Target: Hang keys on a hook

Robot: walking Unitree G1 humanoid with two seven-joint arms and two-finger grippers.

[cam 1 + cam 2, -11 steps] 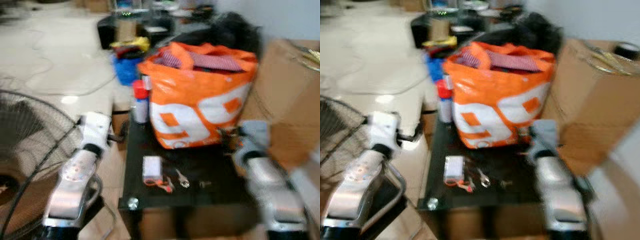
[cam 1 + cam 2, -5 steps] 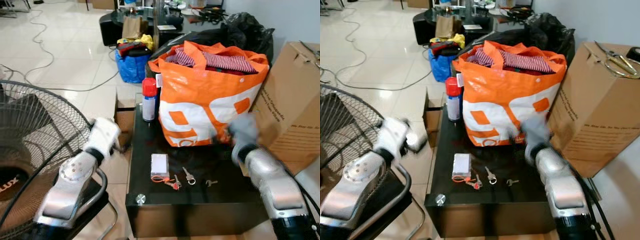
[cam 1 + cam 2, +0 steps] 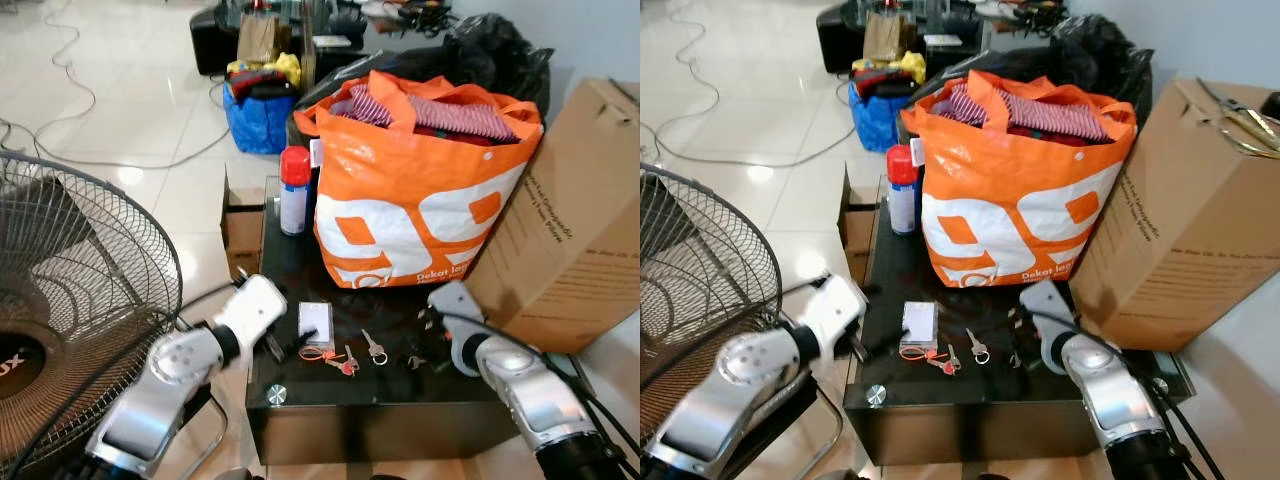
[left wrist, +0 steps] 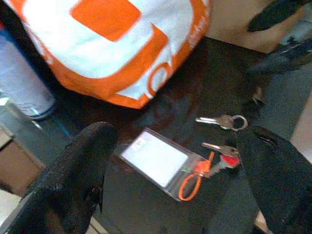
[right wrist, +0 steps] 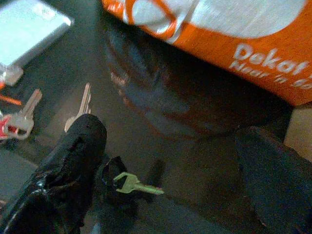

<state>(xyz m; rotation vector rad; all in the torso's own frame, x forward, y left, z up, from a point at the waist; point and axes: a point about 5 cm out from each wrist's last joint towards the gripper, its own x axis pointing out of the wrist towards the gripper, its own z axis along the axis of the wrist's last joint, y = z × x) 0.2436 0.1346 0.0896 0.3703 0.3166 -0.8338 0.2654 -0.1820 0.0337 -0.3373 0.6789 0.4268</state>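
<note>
1. Head cam, left eye: I see a low black table [image 3: 300, 400] with an orange bag [image 3: 420, 190] at its 12 o'clock end and a red-capped spray can [image 3: 293, 190] at the bag's 9. A clear card holder [image 3: 315, 322] on an orange loop lies mid-table. The keys [image 3: 350, 358] sit at the holder's 4 o'clock, flat on the table, no hook in sight. Cardboard box [image 3: 575, 240] at 3 o'clock, fan [image 3: 70, 300] at 9.
2. Same cam: left gripper [image 3: 285, 345] hovering at the table's 9 o'clock edge, just beside the holder. Right gripper [image 3: 425, 345] over the table at the keys' 3 o'clock.
3. Left wrist: fingers [image 4: 73, 175] spread wide, empty, framing the holder and keys.
4. Right wrist: fingers [image 5: 68, 170] wide apart, holding nothing; small single key [image 5: 134, 184] lies on the table between them.
</note>
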